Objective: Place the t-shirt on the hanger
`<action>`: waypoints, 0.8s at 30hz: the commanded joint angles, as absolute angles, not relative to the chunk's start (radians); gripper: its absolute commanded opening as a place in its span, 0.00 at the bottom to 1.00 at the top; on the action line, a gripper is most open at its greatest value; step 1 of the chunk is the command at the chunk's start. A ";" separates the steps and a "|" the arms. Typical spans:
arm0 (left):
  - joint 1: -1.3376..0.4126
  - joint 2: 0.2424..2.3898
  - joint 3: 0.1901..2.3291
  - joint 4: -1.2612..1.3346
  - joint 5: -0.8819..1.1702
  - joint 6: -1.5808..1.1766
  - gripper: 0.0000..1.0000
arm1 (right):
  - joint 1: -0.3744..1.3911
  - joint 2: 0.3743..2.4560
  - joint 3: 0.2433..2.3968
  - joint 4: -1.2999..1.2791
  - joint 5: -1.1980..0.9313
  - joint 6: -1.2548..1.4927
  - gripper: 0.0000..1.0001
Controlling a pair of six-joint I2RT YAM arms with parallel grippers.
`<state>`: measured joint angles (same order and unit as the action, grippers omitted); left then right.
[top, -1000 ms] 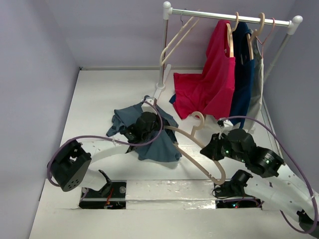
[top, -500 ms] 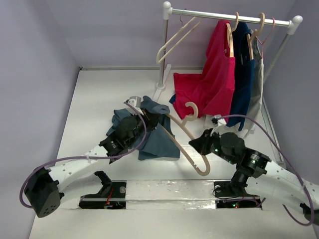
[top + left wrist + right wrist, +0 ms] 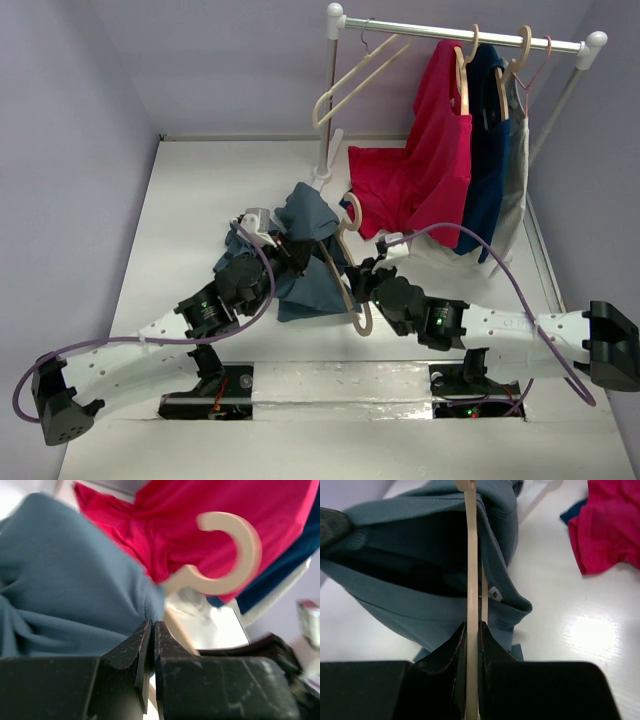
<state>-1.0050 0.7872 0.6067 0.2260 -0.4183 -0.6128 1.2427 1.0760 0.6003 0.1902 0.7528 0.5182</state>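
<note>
My left gripper [image 3: 152, 626] pinches the t-shirt [image 3: 65, 580] edge, raised above mid-table. My right gripper [image 3: 472, 629] clamps the hanger [image 3: 471, 555], its arm at the opening. Hold the opening wide and taut; feed the arm in slowly.

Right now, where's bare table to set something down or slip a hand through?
Free: the far-left stretch of the table, bordered by the left wall, back wall and t-shirt. Crowded: the centre, where the left pincer grips the t-shirt and the right pincer the hanger; also the right, under the red shirt.
</note>
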 commanded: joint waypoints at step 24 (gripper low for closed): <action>-1.255 0.643 0.725 0.089 -0.552 -0.617 0.00 | 1.081 1.517 0.833 1.002 0.684 0.281 0.00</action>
<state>-1.2301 0.6640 0.6613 0.1078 -0.5888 -0.6033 1.1221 1.5036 0.7849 0.8440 0.7353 0.2447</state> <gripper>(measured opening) 0.010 0.123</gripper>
